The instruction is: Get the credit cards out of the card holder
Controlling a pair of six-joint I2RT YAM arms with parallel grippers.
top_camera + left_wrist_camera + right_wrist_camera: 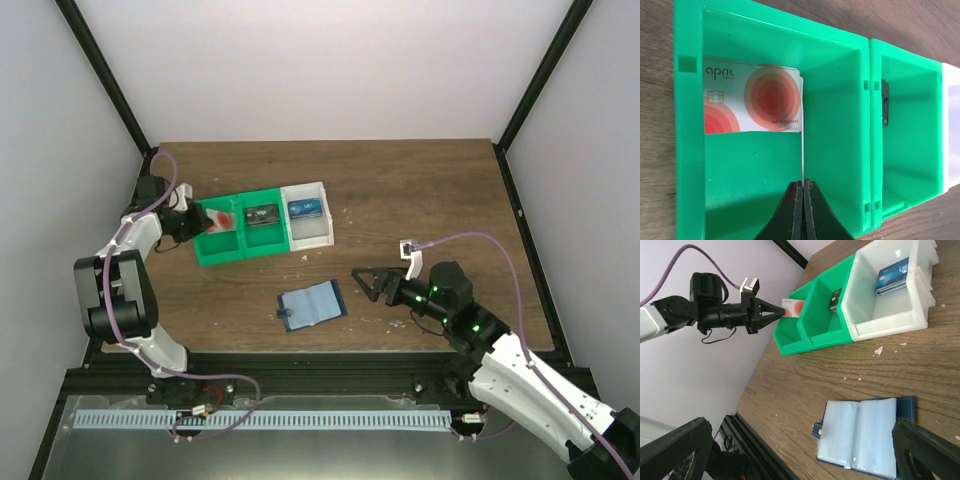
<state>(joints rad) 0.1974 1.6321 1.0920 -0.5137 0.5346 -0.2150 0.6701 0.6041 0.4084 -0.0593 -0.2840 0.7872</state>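
Observation:
The blue card holder (pixel 312 304) (pixel 865 437) lies open on the table, and its clear pockets look empty. My right gripper (pixel 365 284) (pixel 801 424) hovers open just right of it, holding nothing. My left gripper (pixel 197 222) (pixel 803 182) (pixel 780 314) is shut on a thin credit card (pixel 802 150), edge-on in its own view and white with red from the right wrist (pixel 794 307). It hangs over the left green compartment. A red-and-white card (pixel 752 102) lies flat there. A dark card (pixel 262 214) (pixel 885 102) is in the middle compartment, a blue card (pixel 305 208) (pixel 892 275) in the white one.
The green-and-white three-compartment tray (pixel 215 255) (pixel 687 150) (pixel 815 342) stands at the back left of the wooden table. Small white crumbs (pixel 878 350) lie between the tray and the holder. Black frame posts and pale walls close in the table's sides.

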